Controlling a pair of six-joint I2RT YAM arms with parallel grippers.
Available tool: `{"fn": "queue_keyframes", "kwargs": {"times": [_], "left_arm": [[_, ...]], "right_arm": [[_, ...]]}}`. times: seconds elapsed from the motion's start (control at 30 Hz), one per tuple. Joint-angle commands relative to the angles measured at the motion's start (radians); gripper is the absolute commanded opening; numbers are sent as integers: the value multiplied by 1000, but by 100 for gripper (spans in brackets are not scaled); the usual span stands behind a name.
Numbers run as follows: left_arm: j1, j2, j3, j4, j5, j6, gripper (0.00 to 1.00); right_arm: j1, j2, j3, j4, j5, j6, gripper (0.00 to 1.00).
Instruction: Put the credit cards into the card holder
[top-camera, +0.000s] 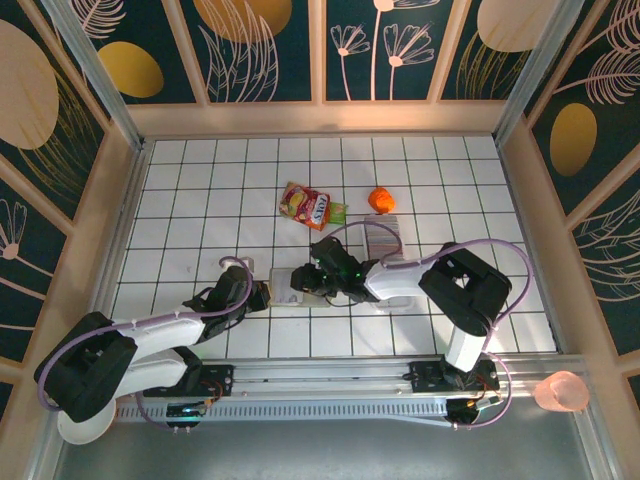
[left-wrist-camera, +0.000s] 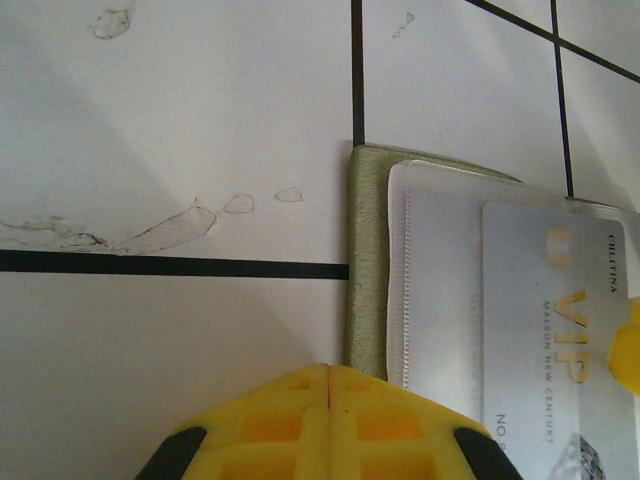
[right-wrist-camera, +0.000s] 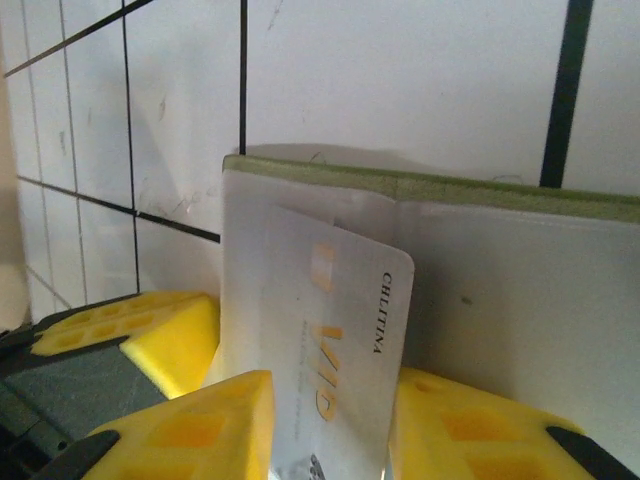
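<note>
Right wrist: right pincer (right-wrist-camera: 330, 405) opens around one VIP card (right-wrist-camera: 340, 320), its corner over the open card holder (right-wrist-camera: 520, 300).
Keep card flat, slide in square; left pincer (left-wrist-camera: 328, 390) closed, empty, by the holder's olive edge.

White black-gridded tabletop (top-camera: 200, 200): small pale open card holder (top-camera: 284, 288) front centre. At its left edge the left gripper (top-camera: 258, 296), over its right side the right gripper (top-camera: 308, 282); jaws too small to read. Striped grey block of credit cards (top-camera: 385, 238) behind-right, just in front of an orange lump (top-camera: 381, 199). Colourful snack packet (top-camera: 312, 207) left of that. Pink plastic cup (top-camera: 562, 392) off-tabletop, front right.
</note>
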Motion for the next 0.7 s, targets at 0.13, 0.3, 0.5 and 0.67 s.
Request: {"fn": "queue_keyframes", "kwargs": {"times": [0.13,0.3,0.5,0.67], "left_arm": [[-3,-15,-9,8,32,15,0],[-3,-19,-10,8,40,15,0],[-3,-30,-14,9,54,16,0],[-4,-54,-17,-7,38,18,0]], "right_arm": [[26,-2,72,-137,71,-57,34],[54,30,132,-182,88,-71,32],[78,63,193,-242,111,-93,32],[89,62,220,-314,171,-111,34]]}}
